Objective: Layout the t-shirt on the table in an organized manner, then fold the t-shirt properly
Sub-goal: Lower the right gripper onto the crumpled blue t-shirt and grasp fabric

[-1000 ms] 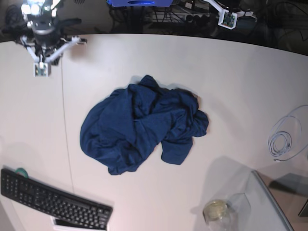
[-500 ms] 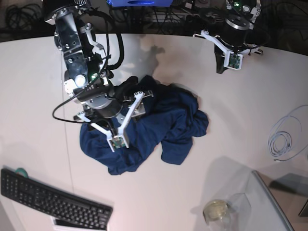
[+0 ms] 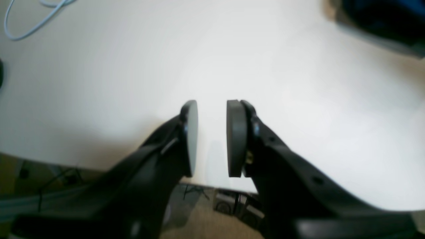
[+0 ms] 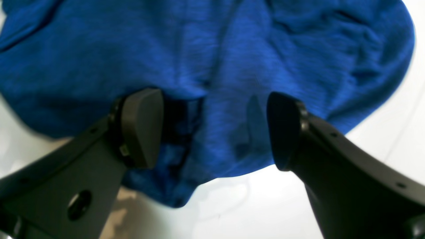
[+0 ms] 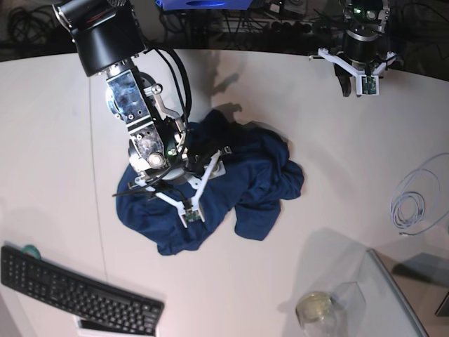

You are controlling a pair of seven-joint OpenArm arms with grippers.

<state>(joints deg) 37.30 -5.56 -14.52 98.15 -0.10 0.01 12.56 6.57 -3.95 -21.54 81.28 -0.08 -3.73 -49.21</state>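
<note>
White smooth worktop (image 5: 56, 140) carries the crumpled navy-blue fabric t-shirt (image 5: 210, 186) at its centre; the right claw (image 4: 212, 129) hangs above it, jaws spread wide, apparently to pinch a fold, while the left claw (image 3: 212, 137), slightly parted and empty, waits over bare surface.

text: none readable | keyboard (image 5: 77, 291) keys: perhaps lettered, too small to read

A black keyboard (image 5: 77, 288), a coiled cable (image 5: 414, 203), a jar (image 5: 316, 309) and a glass panel (image 5: 400, 295) lie well apart from either gripper's jaws.
</note>
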